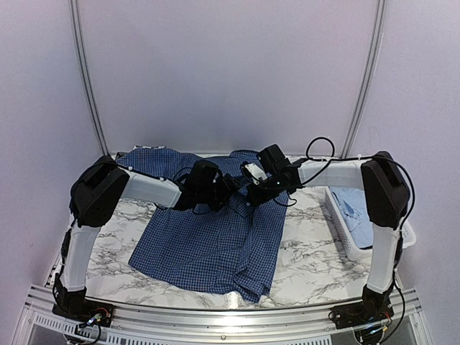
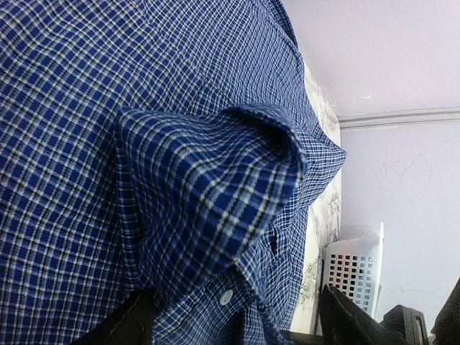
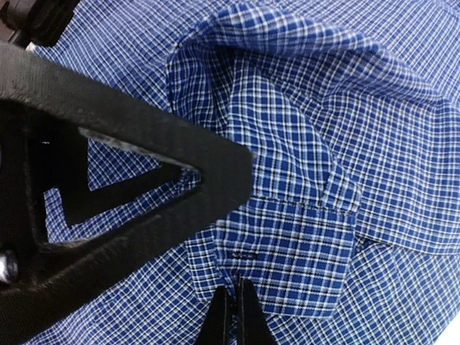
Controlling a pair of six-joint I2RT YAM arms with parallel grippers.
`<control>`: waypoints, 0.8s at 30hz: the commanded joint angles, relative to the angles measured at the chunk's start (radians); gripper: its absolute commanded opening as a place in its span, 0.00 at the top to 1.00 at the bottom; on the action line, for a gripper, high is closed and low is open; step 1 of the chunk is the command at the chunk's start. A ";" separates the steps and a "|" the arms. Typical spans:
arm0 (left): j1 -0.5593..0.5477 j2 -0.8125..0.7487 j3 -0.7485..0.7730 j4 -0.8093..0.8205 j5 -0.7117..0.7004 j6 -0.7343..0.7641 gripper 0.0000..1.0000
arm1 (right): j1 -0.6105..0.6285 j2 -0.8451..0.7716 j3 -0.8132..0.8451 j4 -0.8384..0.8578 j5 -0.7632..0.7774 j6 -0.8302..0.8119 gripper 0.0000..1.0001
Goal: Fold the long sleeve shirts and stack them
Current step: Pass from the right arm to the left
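Status, near→far.

Near: lower half of dark blue shirt (image 1: 208, 244) lies flat on marble table (image 1: 309, 244), hem toward arm bases. No clean fold lines, no stack anywhere.

Mid: both claws meet over the shirt's upper part.
- Right gripper (image 3: 233, 313): tips pinched together on edge of cuff (image 3: 287, 251), so it has cloth.
- Left gripper (image 2: 237, 323): jaws stand wide apart w/ bunched sleeve cloth between them, no clamp that I can see.

R side: white basket (image 1: 339, 226) holds pale blue shirt (image 1: 353, 208), looks unfolded.

Far: rest of dark blue shirt rumpled toward table's back edge.

Only 2 shirts visible. Est: first shirt is in early fold (prob sleeve tuck-in). Rest of that fold, the basket shirt and all stacking are left.
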 commanded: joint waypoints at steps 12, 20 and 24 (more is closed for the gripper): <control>-0.001 0.032 0.082 -0.161 -0.077 0.134 0.34 | 0.007 0.060 0.036 0.001 -0.028 -0.030 0.99; -0.012 0.118 0.237 -0.280 -0.076 0.183 0.48 | 0.007 0.052 0.039 0.011 -0.066 -0.025 0.99; -0.016 0.101 0.235 -0.343 -0.142 0.194 0.57 | 0.012 0.034 0.037 0.029 -0.107 -0.008 0.99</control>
